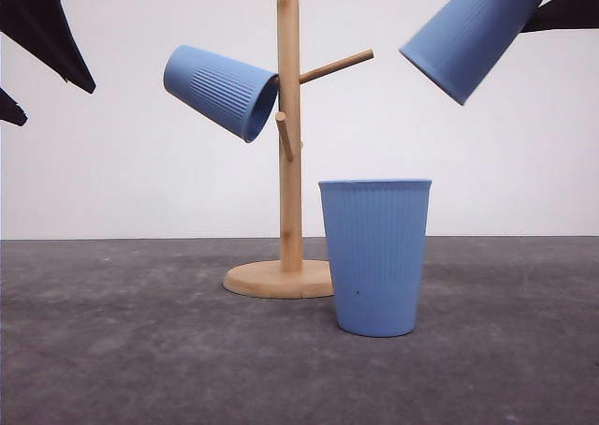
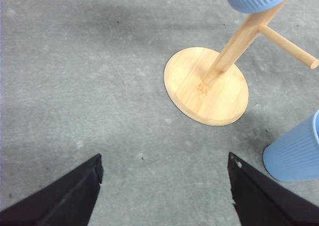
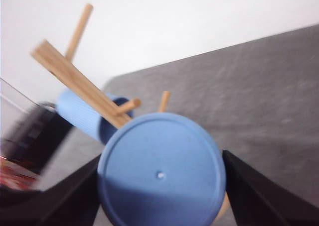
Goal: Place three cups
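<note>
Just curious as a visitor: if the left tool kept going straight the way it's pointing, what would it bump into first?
Probably the bare grey table. The open left tool points down at it, with the wooden stand's base just off to one side, though depth is hard to judge.

A plain white wall [image 1: 112, 182] runs across the far side. Below it lies a dark grey, speckled table surface [image 1: 122, 350], evenly lit, with soft shadows.

No text, label, brand, number or sign can be read on anything in these views
</note>
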`<state>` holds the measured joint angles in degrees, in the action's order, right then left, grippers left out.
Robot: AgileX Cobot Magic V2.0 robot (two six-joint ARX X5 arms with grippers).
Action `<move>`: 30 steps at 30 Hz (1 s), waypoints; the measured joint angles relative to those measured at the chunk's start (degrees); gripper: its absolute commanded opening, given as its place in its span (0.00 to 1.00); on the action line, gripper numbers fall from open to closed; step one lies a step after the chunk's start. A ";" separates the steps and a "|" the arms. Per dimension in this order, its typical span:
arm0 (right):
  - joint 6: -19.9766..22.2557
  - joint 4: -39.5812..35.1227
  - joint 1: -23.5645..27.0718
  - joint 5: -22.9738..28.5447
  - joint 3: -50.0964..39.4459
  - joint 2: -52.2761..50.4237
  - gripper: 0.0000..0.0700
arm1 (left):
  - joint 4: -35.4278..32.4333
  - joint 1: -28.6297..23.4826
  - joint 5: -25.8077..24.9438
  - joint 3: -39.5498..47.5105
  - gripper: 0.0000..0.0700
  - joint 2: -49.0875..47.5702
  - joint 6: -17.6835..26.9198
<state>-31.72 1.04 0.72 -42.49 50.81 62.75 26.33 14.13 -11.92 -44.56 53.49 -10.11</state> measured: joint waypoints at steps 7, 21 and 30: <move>-13.56 -10.45 0.88 -4.19 0.00 3.01 0.48 | 0.00 0.00 0.00 0.00 0.67 0.00 0.00; -22.76 -20.94 0.83 -9.11 1.54 14.13 0.48 | 0.00 0.00 0.00 0.00 0.67 0.00 0.00; -22.71 -21.05 -2.50 -9.92 6.21 20.04 0.48 | -0.04 0.00 0.00 0.00 0.67 0.00 0.00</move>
<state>-54.42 -20.01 -1.78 -52.41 57.01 82.79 26.28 14.13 -11.92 -44.56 53.49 -10.11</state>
